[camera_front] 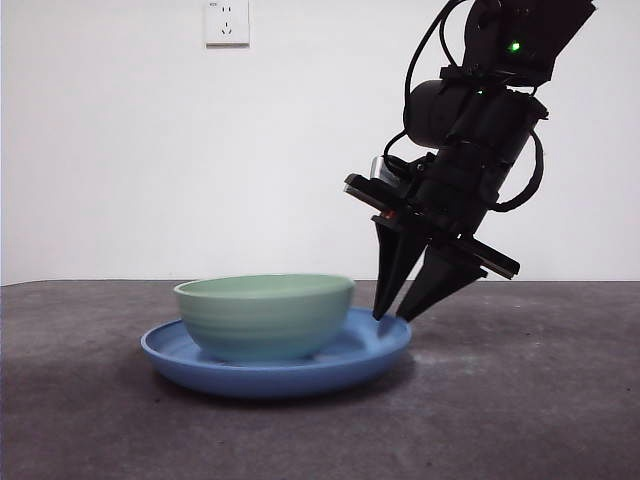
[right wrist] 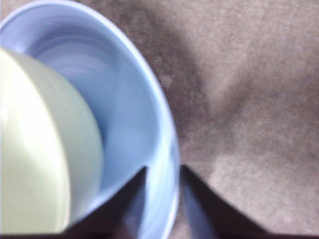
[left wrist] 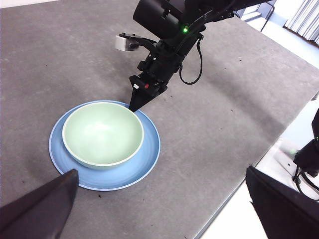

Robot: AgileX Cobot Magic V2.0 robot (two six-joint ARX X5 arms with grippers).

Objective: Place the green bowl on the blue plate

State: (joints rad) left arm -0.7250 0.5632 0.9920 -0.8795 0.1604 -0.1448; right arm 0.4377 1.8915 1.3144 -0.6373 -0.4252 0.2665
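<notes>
The pale green bowl (camera_front: 265, 315) sits upright in the middle of the blue plate (camera_front: 372, 350) on the grey table. My right gripper (camera_front: 393, 317) points down at the plate's right rim, just beside the bowl and apart from it. Its jaws stand a little apart with the rim between their tips, and it holds nothing. The right wrist view shows the bowl (right wrist: 35, 149), the plate's rim (right wrist: 149, 89) and this gripper (right wrist: 163, 168). In the left wrist view the bowl (left wrist: 102, 132), the plate (left wrist: 144, 159) and the right gripper (left wrist: 134, 105) lie far below my left gripper (left wrist: 162, 171), which is wide open and empty.
A white wall with a socket (camera_front: 227, 22) stands behind the table. The table's edge (left wrist: 259, 154) runs diagonally in the left wrist view, with a pale floor and dark equipment (left wrist: 309, 159) beyond it.
</notes>
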